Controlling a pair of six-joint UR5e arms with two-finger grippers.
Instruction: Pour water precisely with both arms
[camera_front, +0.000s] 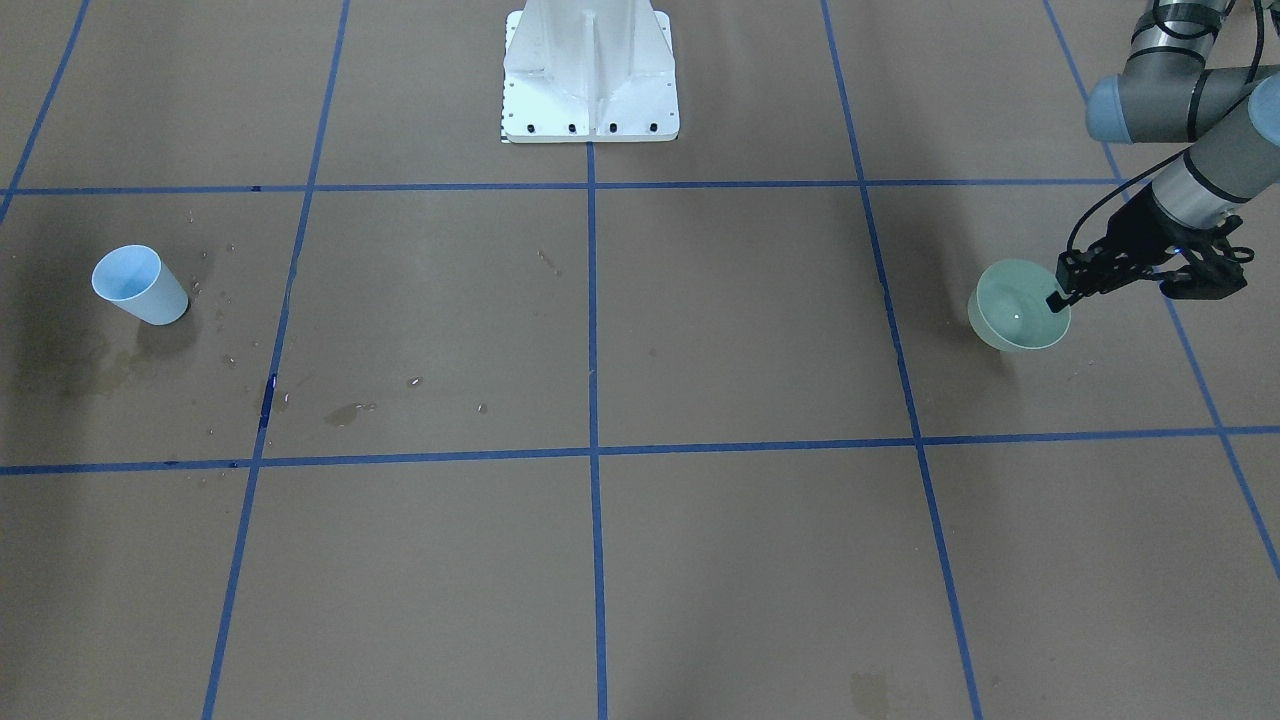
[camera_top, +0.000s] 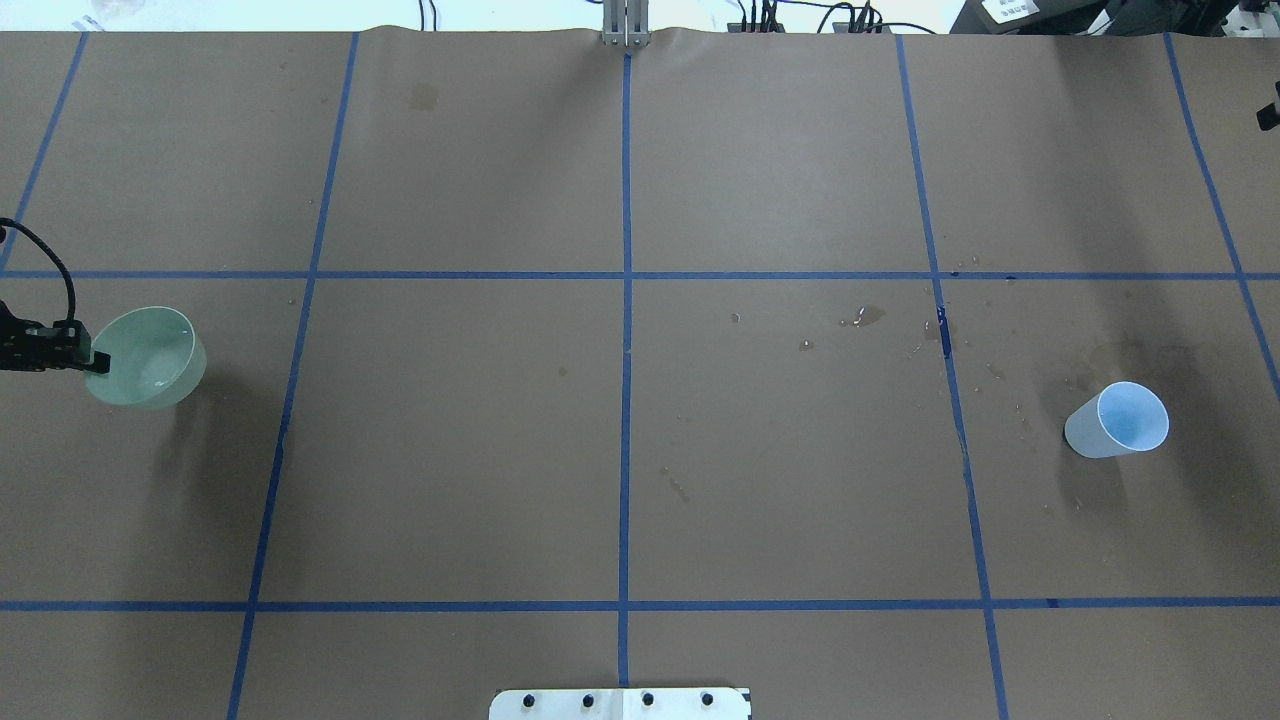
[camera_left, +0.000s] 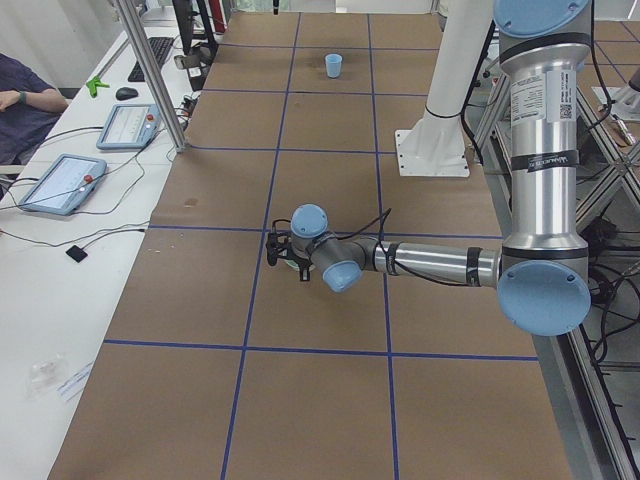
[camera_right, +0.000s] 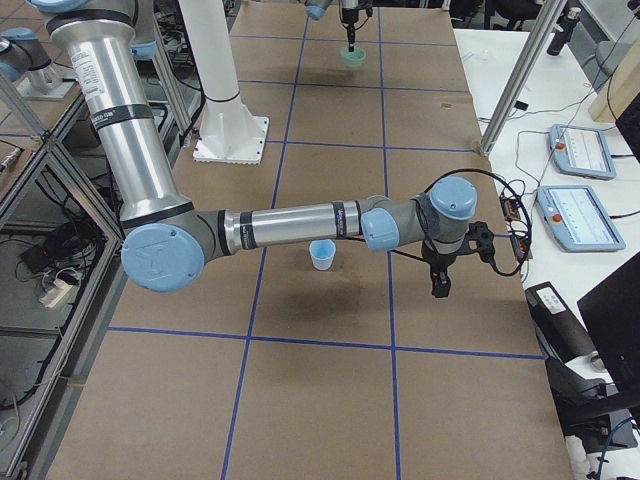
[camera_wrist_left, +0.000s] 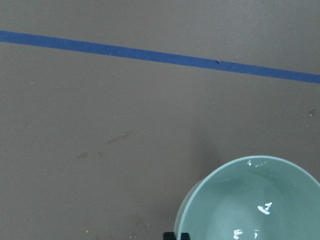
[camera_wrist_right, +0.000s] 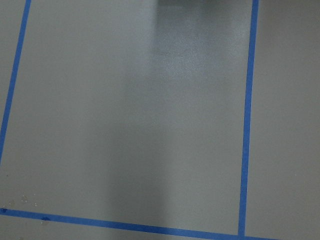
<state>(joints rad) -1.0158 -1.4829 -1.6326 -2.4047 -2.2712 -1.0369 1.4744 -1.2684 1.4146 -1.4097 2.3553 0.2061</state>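
Gripping bowl (camera_front: 1005, 322) of water (camera_wrist_left: 264, 208), frame right: left gripper (camera_front: 1057, 297) clamps rim.
Likely light, stiff, sloshy; hold rim level. Right gripper (camera_right: 438, 282): open.

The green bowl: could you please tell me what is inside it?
Clear water, shown only by bright glints. The left gripper pinches the rim of the green bowl, covering a small patch inside.

Water (camera_wrist_left: 264, 208) glints in our green bowl (camera_wrist_left: 220, 200), left arm (camera_front: 1215, 160) at its rim; our right arm (camera_right: 290, 222) stretches past the cup (camera_right: 321, 255).
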